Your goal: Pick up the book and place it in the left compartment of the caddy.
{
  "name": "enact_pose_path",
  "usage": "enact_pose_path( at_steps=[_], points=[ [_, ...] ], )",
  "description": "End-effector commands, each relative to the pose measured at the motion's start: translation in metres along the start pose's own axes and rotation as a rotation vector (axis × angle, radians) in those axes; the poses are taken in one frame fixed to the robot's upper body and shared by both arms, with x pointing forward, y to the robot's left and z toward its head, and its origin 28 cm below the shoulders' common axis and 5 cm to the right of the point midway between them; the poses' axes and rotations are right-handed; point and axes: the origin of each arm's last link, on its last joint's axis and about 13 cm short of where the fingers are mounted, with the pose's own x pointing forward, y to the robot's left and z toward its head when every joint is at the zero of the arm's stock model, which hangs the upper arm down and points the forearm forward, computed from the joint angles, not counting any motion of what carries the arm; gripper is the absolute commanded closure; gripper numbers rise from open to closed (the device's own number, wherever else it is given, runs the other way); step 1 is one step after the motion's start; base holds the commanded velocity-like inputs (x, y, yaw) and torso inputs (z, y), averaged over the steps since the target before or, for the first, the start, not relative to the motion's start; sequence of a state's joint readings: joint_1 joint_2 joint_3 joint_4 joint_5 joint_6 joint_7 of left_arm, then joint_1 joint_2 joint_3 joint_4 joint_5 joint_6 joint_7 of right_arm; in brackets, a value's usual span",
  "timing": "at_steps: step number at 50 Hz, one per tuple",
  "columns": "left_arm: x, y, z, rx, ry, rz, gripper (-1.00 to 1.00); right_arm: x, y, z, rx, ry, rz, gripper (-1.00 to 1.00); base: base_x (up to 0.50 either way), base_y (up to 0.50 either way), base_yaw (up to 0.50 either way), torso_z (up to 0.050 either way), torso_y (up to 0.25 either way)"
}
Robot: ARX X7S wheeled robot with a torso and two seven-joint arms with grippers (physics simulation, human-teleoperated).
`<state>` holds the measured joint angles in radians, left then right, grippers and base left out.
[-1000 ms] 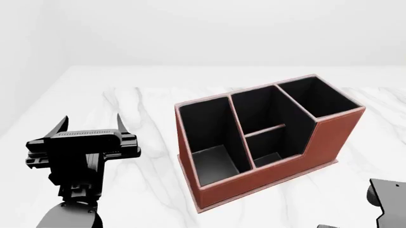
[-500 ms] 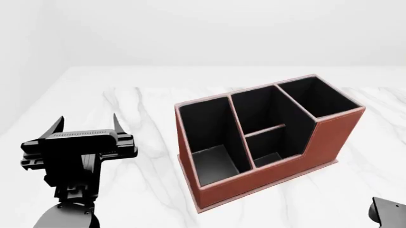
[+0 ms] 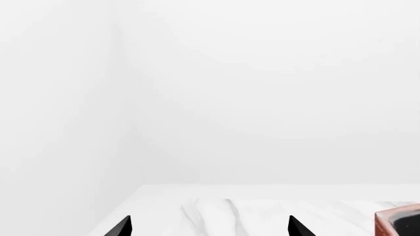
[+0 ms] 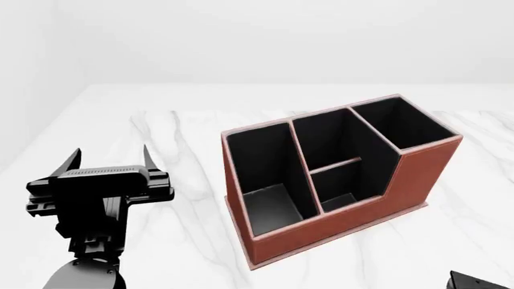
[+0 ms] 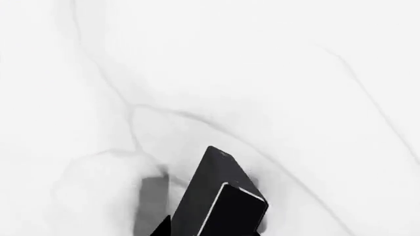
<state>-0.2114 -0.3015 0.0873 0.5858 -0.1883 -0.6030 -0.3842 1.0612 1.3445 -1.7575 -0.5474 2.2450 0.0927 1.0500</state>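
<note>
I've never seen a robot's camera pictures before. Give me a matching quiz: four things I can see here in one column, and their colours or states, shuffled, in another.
Things:
1. book
2. caddy
3. table
4. left tool

Colours or states:
A. white with grey veins
B. reddish-brown outside, black inside
C. fingers spread apart, nothing between them
D. black with a thin white edge

Pairs: 1-D, 2-B, 3-A, 4-C
</note>
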Motion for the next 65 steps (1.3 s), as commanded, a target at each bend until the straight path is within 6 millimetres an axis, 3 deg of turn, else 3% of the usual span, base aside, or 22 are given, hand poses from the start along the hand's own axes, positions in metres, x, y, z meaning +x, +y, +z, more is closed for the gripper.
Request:
enact_pose_path(
  at_steps=[1, 7, 9, 10, 14, 15, 22, 24, 30, 43, 50, 54, 60, 65],
  points=[
    [0.000, 0.000, 0.000, 0.000, -0.003, 0.001, -1.00, 0.002, 0.004, 0.001, -0.053, -0.074, 0.015, 1.00, 0.00, 0.00, 0.00, 0.000, 0.000],
    [0.000, 0.000, 0.000, 0.000, -0.003, 0.003, -1.00, -0.016, 0.007, 0.011, -0.109, -0.193, 0.021, 1.00, 0.00, 0.00, 0.00, 0.000, 0.000],
    [-0.001, 0.000, 0.000, 0.000, -0.003, 0.002, -1.00, -0.034, 0.011, 0.020, -0.294, -0.402, -0.060, 1.00, 0.00, 0.00, 0.00, 0.000, 0.000],
    [-0.001, 0.000, 0.000, 0.000, -0.003, 0.002, -1.00, -0.035, 0.011, 0.020, -0.294, -0.402, -0.060, 1.00, 0.00, 0.00, 0.00, 0.000, 0.000],
    [-0.001, 0.000, 0.002, 0.001, -0.007, 0.002, -1.00, -0.075, 0.020, 0.036, -0.577, -0.618, -0.007, 1.00, 0.00, 0.00, 0.00, 0.000, 0.000],
    [-0.001, 0.000, 0.002, 0.000, -0.008, 0.002, -1.00, -0.080, 0.021, 0.040, -0.552, -0.670, -0.033, 1.00, 0.00, 0.00, 0.00, 0.000, 0.000],
    [0.000, 0.000, 0.003, 0.003, -0.007, 0.006, -1.00, -0.136, 0.030, 0.055, -0.647, -0.690, 0.106, 1.00, 0.00, 0.00, 0.00, 0.000, 0.001],
    [0.000, 0.000, 0.003, 0.002, -0.007, 0.007, -1.00, -0.141, 0.031, 0.056, -0.653, -0.722, 0.104, 1.00, 0.00, 0.00, 0.00, 0.000, 0.000],
    [0.000, 0.000, 0.004, 0.005, -0.007, 0.010, -1.00, -0.173, 0.046, 0.059, -0.730, -0.753, 0.318, 1.00, 0.00, 0.00, 0.00, 0.000, 0.002],
    [0.002, 0.000, 0.003, 0.008, -0.001, 0.013, -1.00, -0.209, 0.082, 0.094, -0.763, -0.774, 0.431, 1.00, 0.00, 0.00, 0.00, 0.000, 0.001],
    [0.003, 0.000, 0.002, 0.008, 0.001, 0.015, -1.00, -0.227, 0.113, 0.121, -0.762, -0.763, 0.409, 1.00, 0.00, 0.00, 0.00, 0.000, 0.000],
    [0.004, 0.000, 0.002, 0.008, 0.002, 0.016, -1.00, -0.231, 0.137, 0.143, -0.753, -0.697, 0.364, 1.00, 0.00, 0.00, 0.00, 0.000, 0.003],
    [0.006, 0.001, 0.004, 0.010, 0.000, 0.020, -1.00, -0.238, 0.161, 0.161, -0.776, -0.667, 0.348, 1.00, 0.00, 0.00, 0.00, 0.000, 0.000],
    [0.005, 0.001, 0.004, 0.006, -0.002, 0.021, -1.00, -0.229, 0.183, 0.180, -0.793, -0.600, 0.277, 1.00, 0.00, 0.00, 0.00, 0.000, 0.002]
  ],
)
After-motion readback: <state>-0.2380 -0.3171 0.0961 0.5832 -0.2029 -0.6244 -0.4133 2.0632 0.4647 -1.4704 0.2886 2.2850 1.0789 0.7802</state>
